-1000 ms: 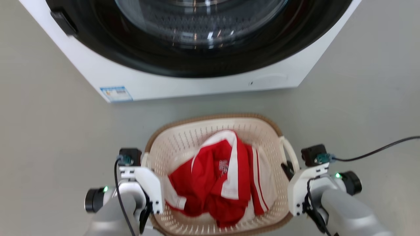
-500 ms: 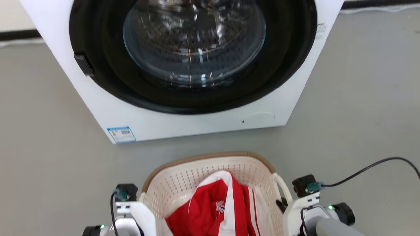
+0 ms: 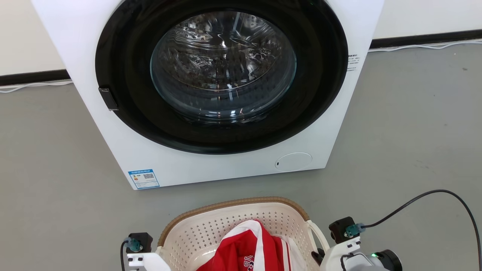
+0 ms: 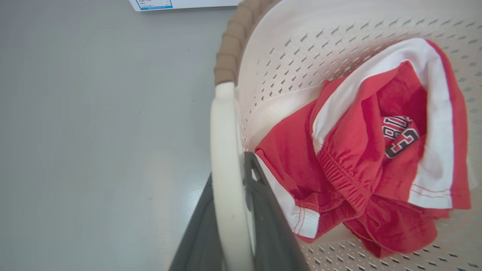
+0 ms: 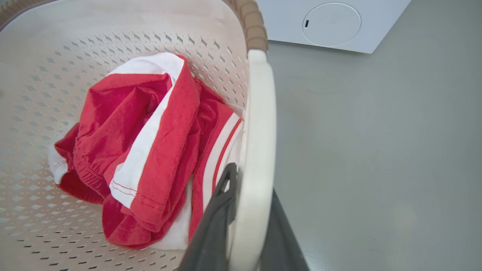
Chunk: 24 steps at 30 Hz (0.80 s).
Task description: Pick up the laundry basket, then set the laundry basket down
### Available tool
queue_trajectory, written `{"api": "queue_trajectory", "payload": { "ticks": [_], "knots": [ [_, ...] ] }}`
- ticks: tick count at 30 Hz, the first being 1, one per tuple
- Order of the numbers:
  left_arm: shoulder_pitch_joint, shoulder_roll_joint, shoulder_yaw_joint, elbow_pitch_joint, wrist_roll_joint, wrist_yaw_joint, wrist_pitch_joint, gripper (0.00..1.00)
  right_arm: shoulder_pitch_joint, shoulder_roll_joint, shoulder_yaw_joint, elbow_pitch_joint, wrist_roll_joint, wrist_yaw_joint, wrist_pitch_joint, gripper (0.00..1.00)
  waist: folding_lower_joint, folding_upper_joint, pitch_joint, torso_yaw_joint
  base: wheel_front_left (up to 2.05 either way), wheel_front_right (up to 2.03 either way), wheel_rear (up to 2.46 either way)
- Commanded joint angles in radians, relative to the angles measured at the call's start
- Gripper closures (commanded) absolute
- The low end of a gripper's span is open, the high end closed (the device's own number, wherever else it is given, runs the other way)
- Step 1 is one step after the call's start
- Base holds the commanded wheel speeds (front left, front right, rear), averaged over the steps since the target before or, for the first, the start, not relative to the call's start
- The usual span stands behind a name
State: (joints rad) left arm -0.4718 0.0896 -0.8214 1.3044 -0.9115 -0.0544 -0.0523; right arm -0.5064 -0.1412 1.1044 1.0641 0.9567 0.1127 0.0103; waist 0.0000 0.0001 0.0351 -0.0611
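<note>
Left gripper and right gripper each pinch a loop handle of the basket. Uneven arm motion could tilt it (spilling the red shorts), or a handle might slip free.

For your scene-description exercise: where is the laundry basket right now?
The laundry basket is at the bottom centre of the head view, just before the washer, between the left gripper and right gripper, each shut on a white side handle.
</note>
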Motion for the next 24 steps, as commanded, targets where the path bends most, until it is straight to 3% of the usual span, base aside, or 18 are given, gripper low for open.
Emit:
{"api": "queue_trajectory", "payload": {
  "ticks": [1,24],
  "knots": [
    [-0.027,0.022,0.014,-0.014,0.003,-0.011,-0.013,1.0,0.015,0.015,0.021,-0.033,-0.001,0.018,0.003,1.0,0.0001,-0.0001,-0.001,-0.001,0.0,0.0,0.0],
    [-0.026,0.029,0.0,-0.014,-0.005,-0.01,-0.006,1.0,0.013,0.023,0.121,-0.017,0.111,0.018,-0.04,1.0,0.0,-0.0001,-0.005,-0.022,0.0,0.0,0.0]
  ]
}}
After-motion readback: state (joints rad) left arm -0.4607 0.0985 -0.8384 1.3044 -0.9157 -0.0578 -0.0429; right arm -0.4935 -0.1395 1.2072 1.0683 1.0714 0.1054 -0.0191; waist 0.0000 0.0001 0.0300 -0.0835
